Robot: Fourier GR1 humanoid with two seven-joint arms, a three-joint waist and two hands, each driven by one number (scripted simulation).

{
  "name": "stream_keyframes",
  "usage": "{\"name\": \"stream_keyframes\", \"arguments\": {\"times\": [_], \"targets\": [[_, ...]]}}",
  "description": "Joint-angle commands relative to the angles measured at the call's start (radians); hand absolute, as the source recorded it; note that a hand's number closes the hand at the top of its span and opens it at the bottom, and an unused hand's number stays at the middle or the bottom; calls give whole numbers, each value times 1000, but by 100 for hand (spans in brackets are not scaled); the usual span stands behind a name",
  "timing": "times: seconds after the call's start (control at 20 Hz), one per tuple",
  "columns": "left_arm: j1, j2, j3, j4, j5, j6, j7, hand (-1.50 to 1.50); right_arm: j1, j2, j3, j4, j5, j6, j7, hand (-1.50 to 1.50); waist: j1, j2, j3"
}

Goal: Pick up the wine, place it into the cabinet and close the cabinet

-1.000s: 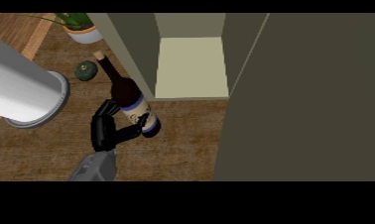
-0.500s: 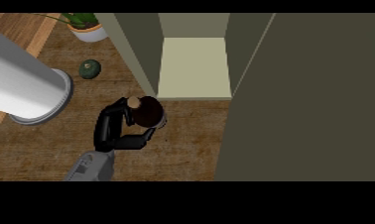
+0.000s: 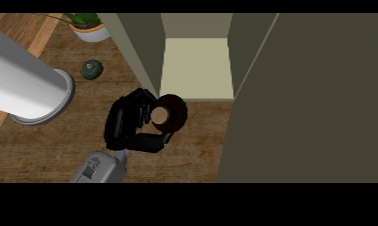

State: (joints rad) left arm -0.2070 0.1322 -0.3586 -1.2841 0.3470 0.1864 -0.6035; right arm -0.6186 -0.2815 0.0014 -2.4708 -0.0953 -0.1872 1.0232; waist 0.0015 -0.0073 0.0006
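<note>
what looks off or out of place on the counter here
Nothing stands out. The wine bottle is upright in the hand, seen top down just in front of the open cabinet. The potted plant stands upright, and a dark green round object lies alone on the counter. No spill shows.

The wine (image 3: 168,113) is a dark bottle seen almost straight from above, so it reads as a dark round disc with a pale tan cap at its middle. It stands upright, a little left of the frame's centre, just below the front edge of the cabinet's shelf. The cabinet (image 3: 198,72) fills the upper middle and right of the frame: olive-grey walls around a pale cream shelf, its opening exposed. Its door (image 3: 310,100) is swung open and shows as a wide olive-grey panel running down the right side.
</note>
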Motion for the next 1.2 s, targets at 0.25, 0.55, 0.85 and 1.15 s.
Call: {"name": "stream_keyframes", "arguments": {"times": [0.25,0.55,0.85,1.15], "targets": [[-123,-56,-36,-287,-37,169,371,150,40,-2,-57,-95,-121,15,53,-150,-7,1,0],[-265,-73,13,-301,-90,258,568,150,30,-5,-33,-99,-89,7,84,-150,-10,2,0],[-408,-131,19,-217,-116,361,633,150,-13,0,-38,-19,-103,18,41,-150,-9,5,-1],[-393,-132,-25,-106,-94,396,496,150,48,14,-73,-40,-129,38,0,-150,-12,7,-1]]}}
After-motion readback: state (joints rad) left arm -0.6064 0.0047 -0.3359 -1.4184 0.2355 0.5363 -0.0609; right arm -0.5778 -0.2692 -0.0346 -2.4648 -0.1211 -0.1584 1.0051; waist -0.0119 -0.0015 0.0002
